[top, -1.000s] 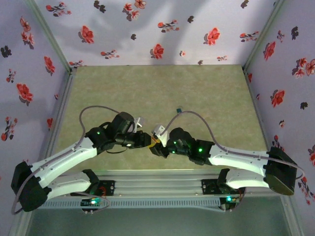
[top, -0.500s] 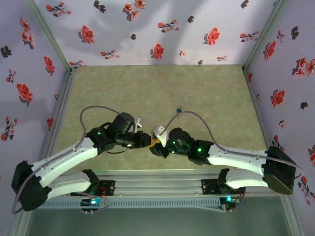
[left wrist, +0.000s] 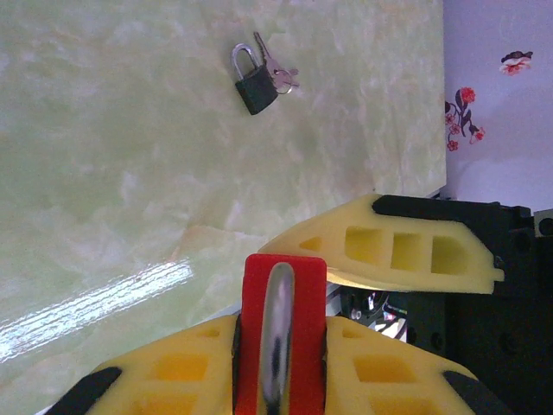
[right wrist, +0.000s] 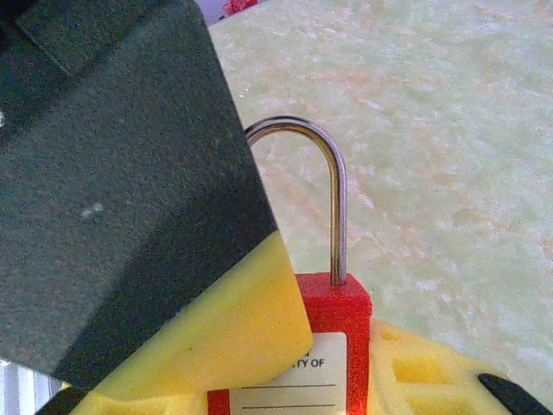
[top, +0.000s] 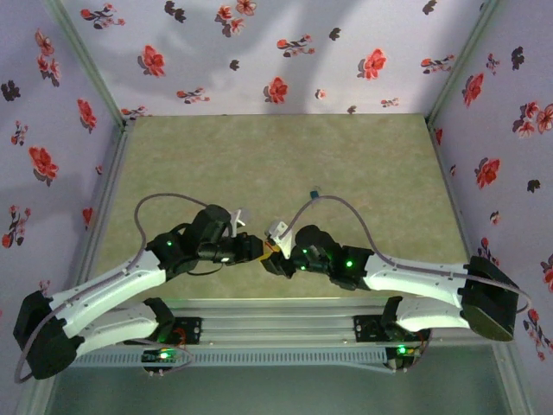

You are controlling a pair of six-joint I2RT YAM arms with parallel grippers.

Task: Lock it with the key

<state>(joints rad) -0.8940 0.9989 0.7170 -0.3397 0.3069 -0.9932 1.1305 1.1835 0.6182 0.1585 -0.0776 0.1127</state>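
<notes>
The lock [top: 270,249] is a red padlock with a pale label [right wrist: 294,372] and a thin steel shackle [right wrist: 339,199]. It is held above the table where both arms meet. My left gripper [top: 259,251] is shut on it, its yellow fingers pressing either side of the red body [left wrist: 281,320]. One left finger [right wrist: 199,346] covers part of the label. My right gripper [top: 278,259] meets it from the other side. One right finger [left wrist: 389,251] lies against the lock's edge [right wrist: 350,303], and the other right finger is hidden. No key is in the red lock.
A small dark padlock [left wrist: 256,91] lies on the pale green table [top: 259,156] ahead of my left gripper, with silver keys [left wrist: 281,73] on a ring beside it. Floral walls [top: 276,52] close in the table on three sides.
My left arm's elbow and forearm have shifted left and lower. Both grippers and the lock stay in the same place. The right arm has not moved.
</notes>
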